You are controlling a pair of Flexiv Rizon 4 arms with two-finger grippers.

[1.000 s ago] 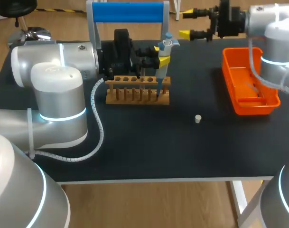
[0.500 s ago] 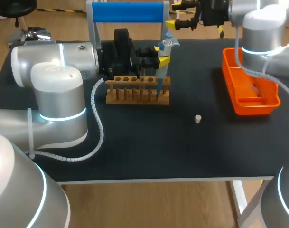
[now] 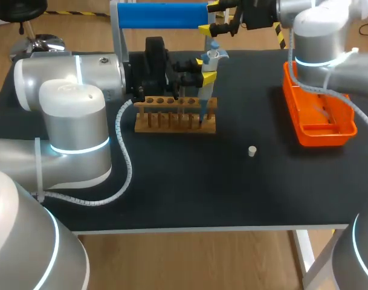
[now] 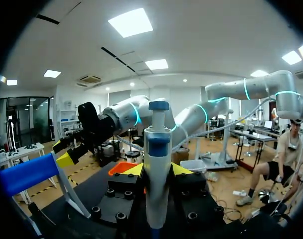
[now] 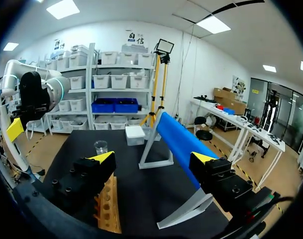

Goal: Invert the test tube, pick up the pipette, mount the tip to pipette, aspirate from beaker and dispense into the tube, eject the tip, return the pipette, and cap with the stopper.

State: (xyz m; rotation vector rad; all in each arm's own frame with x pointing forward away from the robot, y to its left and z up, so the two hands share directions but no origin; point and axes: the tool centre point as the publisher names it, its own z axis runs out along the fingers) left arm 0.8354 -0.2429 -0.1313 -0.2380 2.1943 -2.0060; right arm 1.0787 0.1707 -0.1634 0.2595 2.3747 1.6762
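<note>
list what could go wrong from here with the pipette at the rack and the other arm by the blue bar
1. The right gripper hangs open close to the blue bar and the pipette; a small move could knock either.
2. The left gripper holds the pipette with its lower end down at the rack; moving sideways before lifting might drag the rack.

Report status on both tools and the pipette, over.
Left tool shut on pipette, upright over wooden rack. Right tool open, empty, by blue bar's end. Stopper loose on table, untouched.
</note>
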